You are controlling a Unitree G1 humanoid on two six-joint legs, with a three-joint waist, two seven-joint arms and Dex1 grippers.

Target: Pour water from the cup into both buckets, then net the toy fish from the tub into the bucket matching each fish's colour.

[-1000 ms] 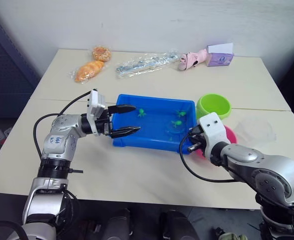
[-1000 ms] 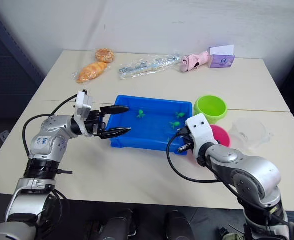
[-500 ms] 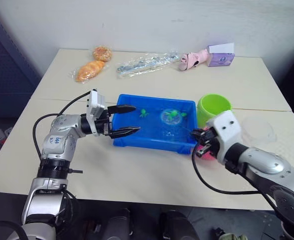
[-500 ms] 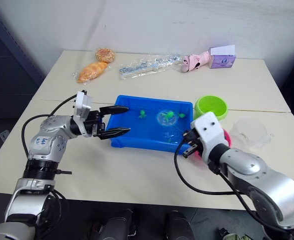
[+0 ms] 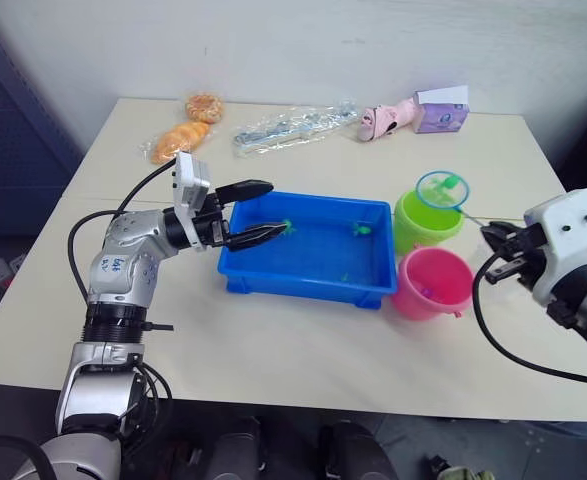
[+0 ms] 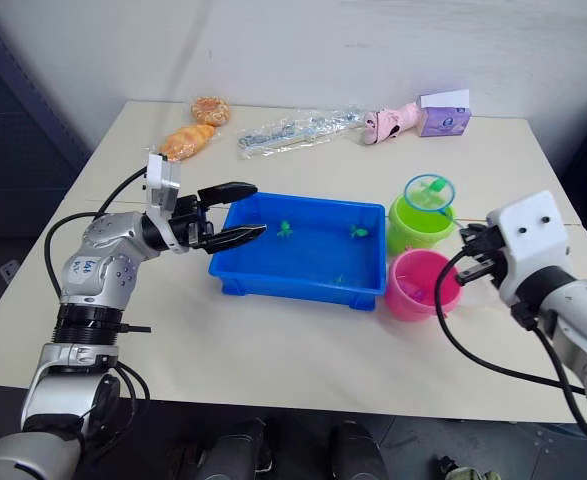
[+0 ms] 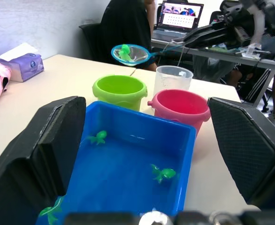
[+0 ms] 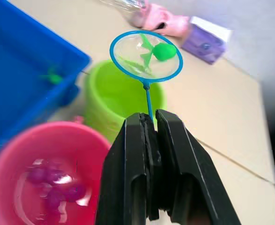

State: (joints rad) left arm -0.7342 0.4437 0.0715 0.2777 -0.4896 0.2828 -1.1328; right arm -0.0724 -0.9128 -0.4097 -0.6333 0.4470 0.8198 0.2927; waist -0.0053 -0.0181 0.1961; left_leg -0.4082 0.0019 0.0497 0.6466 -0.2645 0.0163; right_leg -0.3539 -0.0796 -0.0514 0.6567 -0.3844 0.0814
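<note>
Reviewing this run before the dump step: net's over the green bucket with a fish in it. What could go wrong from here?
1. The net hangs over the far rim of the green bucket, not its middle; tipped there, the green fish could land on the table.
2. The right gripper pinches only the end of the thin handle, so the net may twist.
3. The pink bucket sits right beside the green one; a wobble could drop the fish in the wrong colour.

Beige table (image 5: 273, 340): blue tub (image 5: 303, 275), green bucket (image 5: 423, 222), pink bucket (image 5: 431, 285), cup (image 7: 173, 79).
</note>
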